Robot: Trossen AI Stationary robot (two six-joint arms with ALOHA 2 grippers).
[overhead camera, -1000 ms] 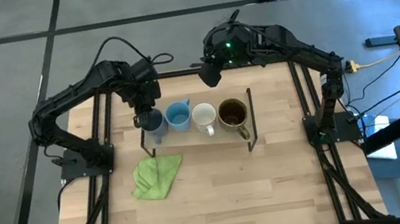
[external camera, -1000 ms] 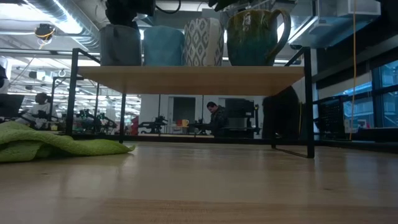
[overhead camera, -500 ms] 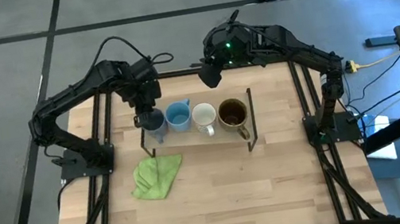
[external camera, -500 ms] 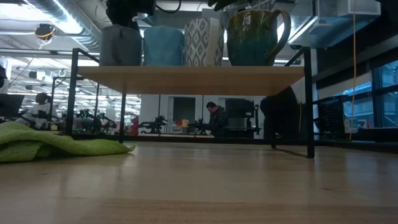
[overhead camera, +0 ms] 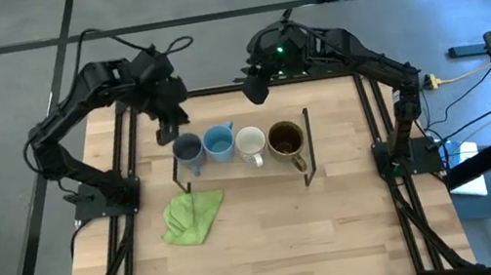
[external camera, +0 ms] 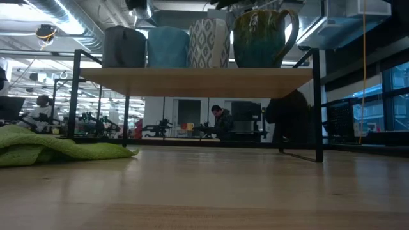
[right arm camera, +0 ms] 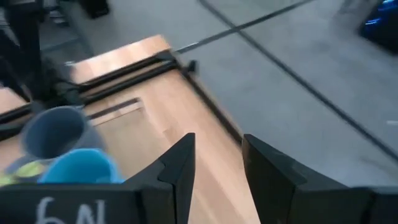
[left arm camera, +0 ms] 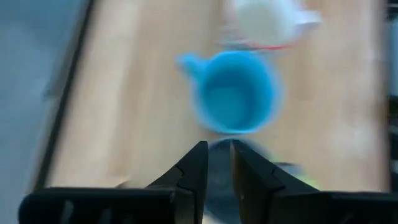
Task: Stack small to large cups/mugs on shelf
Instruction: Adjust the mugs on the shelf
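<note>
Four mugs stand in a row on the shelf (overhead camera: 233, 168): grey-blue (overhead camera: 187, 149), light blue (overhead camera: 218, 143), white (overhead camera: 250, 142) and the larger brown one (overhead camera: 285, 137). In the low view they rest by their bases on the board (external camera: 192, 82). My left gripper (overhead camera: 170, 133) hangs above and just beyond the grey-blue mug (left arm camera: 219, 186), slightly open (left arm camera: 218, 163), touching nothing. My right gripper (overhead camera: 256, 89) waits open (right arm camera: 217, 155) above the shelf's far edge, behind the white mug.
A crumpled green cloth (overhead camera: 192, 215) lies on the table in front of the shelf's left end. The shelf's black wire frame ends (overhead camera: 307, 147) stand at both sides. Bare tabletop (overhead camera: 320, 234) stretches toward the near edge.
My left gripper has come away from the grey-blue mug's rim, rising and drawing back toward the table's far left. The mug stays upright on the shelf's left end. My right gripper has kept still.
</note>
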